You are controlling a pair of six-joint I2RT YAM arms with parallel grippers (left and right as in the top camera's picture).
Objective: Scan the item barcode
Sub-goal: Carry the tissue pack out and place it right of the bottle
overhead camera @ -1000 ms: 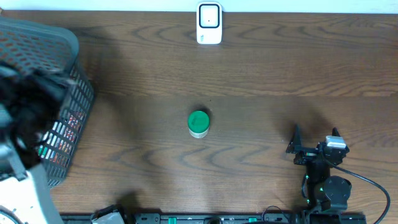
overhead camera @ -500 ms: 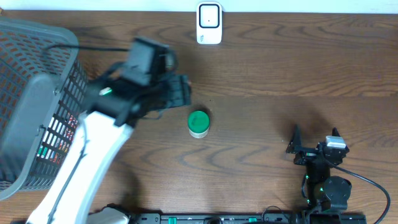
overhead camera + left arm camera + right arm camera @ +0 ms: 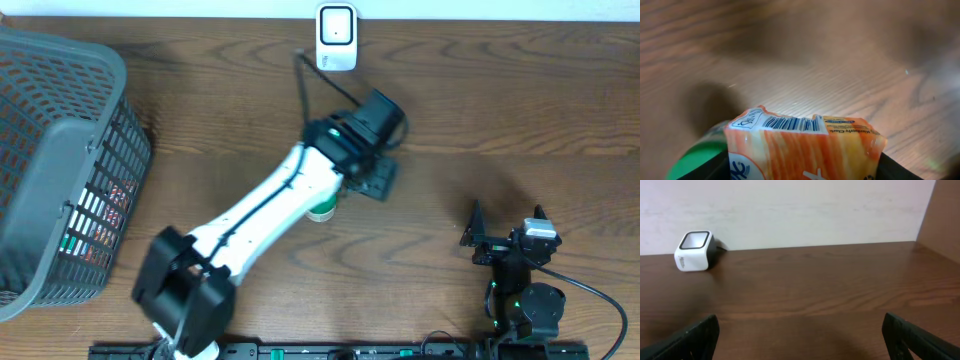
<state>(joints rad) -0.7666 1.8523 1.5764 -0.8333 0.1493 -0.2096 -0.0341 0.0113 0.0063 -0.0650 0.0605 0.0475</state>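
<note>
Overhead, the white left arm [image 3: 255, 215] reaches diagonally across the wooden table [image 3: 500, 110] from the near edge, and the left gripper [image 3: 377, 178] hangs over the middle of the table, short of the white barcode scanner [image 3: 337, 38] that stands at the far edge. Part of a green-lidded container [image 3: 322, 210] shows from under the arm just beside the gripper. A grey mesh basket [image 3: 60, 180] sits at the table's left end, with coloured packets visible through its side. From the left wrist view, the left gripper [image 3: 802, 167] is closed on an orange-and-yellow striped packet [image 3: 805, 150], held partway open by the packet's width, with a dark finger [image 3: 897, 170] at either lower corner of the frame. The packet's barcode [image 3: 790, 123] runs along its top edge, turned up toward the wrist camera, and the green lid [image 3: 695, 157] lies below and to the left of it. The right gripper [image 3: 505, 240] rests near the table's near right edge, well apart from everything else. In the right wrist view the right gripper [image 3: 800, 325] is spread wide and empty, with the scanner [image 3: 694, 251] far off to the left against the wall.
</note>
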